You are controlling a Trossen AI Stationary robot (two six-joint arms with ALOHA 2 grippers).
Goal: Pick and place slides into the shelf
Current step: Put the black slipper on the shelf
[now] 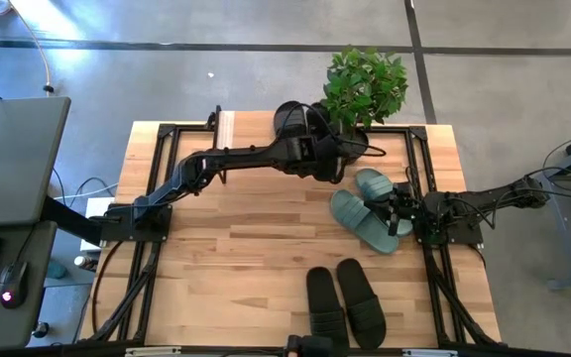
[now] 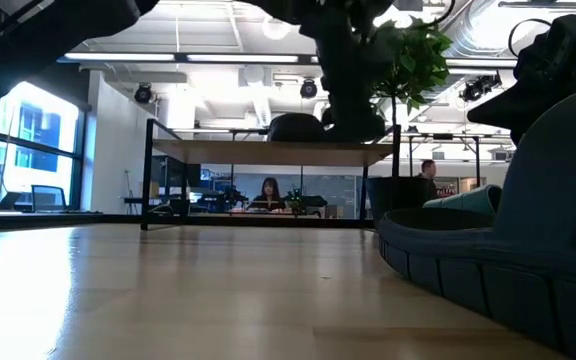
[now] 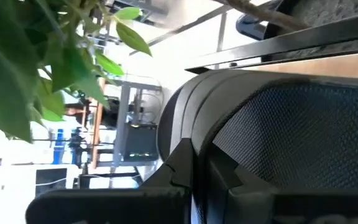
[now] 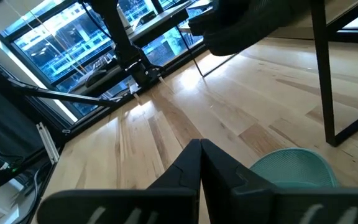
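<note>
**Slides on table and shelf**

Big wooden table (image 1: 226, 258), seen whole only from above. Low shelf (image 1: 228, 124) at its far edge, one black slide (image 1: 290, 119) on top, next to the plant (image 1: 365, 84). Left claw (image 1: 333, 159) there too, fingers together, tight against a second black slide (image 3: 291, 137); gripped or just touching, hard to tell. Right claw (image 1: 397, 210) pinched together, just beside the green pair (image 1: 365, 218). Black pair (image 1: 345, 302) near the front edge. In the low view, a black slide (image 2: 508, 250) huge and cut off.

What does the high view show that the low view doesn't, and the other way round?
Only the high view: the pair of black rubber slides at the near table edge, and both sage-green slides lying by the shut right gripper; the low view catches only part of each pair. Only the low view: people in the room behind. Both: the low wooden-topped shelf, the leafy green plant and the left arm's black slide.
</note>
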